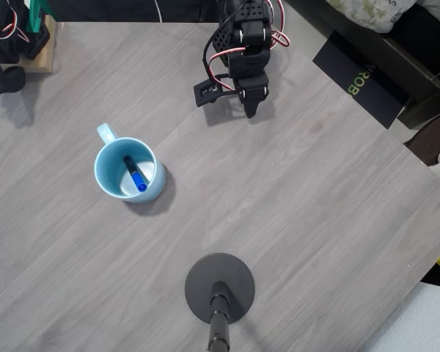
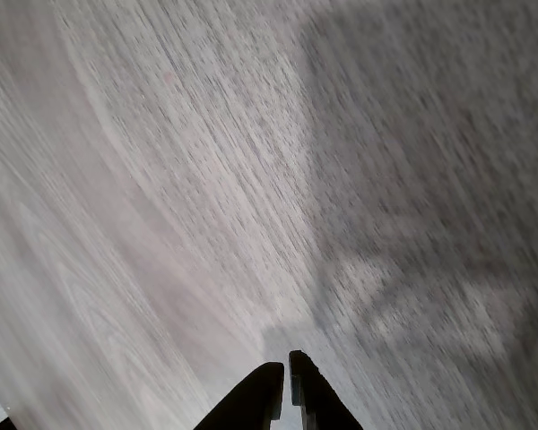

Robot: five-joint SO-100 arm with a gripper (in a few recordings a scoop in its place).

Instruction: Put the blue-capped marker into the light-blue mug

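Overhead view: light-blue mug (image 1: 128,169) upright on grey wood-grain surface (image 1: 293,205), left of centre, handle pointing to upper left. Blue-capped marker (image 1: 135,174) lies inside mug, tilted, blue cap toward lower right against inner wall. Black arm near top centre, well apart from mug; gripper (image 1: 250,110) pointing down the picture. Black round stand base (image 1: 220,287) at bottom centre. Wrist view: jaws (image 2: 285,376) closed, tips almost touching, nothing between them, above bare blurred surface.

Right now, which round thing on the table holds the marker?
The light-blue mug: the blue-capped marker leans inside it. The black round stand base holds only its pole.
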